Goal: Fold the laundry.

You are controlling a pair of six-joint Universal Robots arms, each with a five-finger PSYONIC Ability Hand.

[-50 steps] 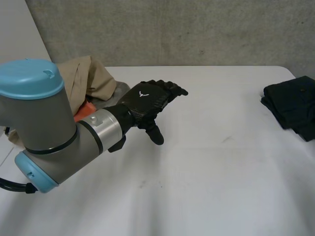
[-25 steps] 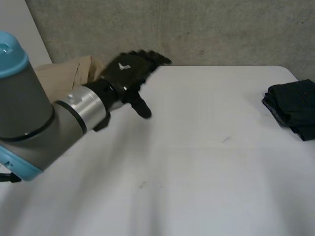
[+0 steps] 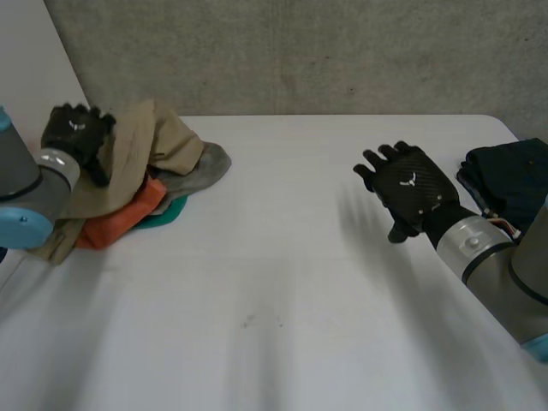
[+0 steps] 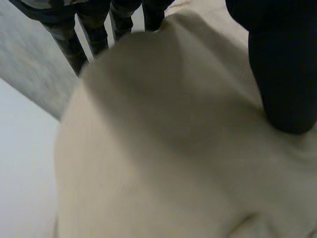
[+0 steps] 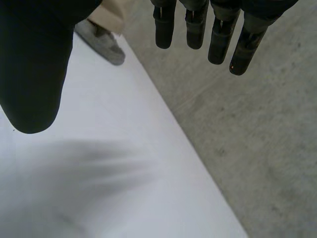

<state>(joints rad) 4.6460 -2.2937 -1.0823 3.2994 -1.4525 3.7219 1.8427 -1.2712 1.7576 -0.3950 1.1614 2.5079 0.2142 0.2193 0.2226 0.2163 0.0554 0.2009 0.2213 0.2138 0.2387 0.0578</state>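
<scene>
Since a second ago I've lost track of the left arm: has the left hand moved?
Yes. The left hand swung from over the middle of the white table leftward onto the tan garment atop the clothes pile.

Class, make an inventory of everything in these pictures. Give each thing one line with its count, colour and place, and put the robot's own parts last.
table: one, white, under everything
wall: one, grey, behind the table
tan garment: one, tan, on top of the pile at the table's far left
grey cloth: one, grey, in the pile, at its right side
orange cloth: one, orange, under the tan garment
teal cloth: one, teal, pile's bottom
dark folded clothes: one stack, dark navy, table's right edge
left arm, right arm: two, grey
left hand: one, black, on the tan garment
right hand: one, black, open above the table
</scene>
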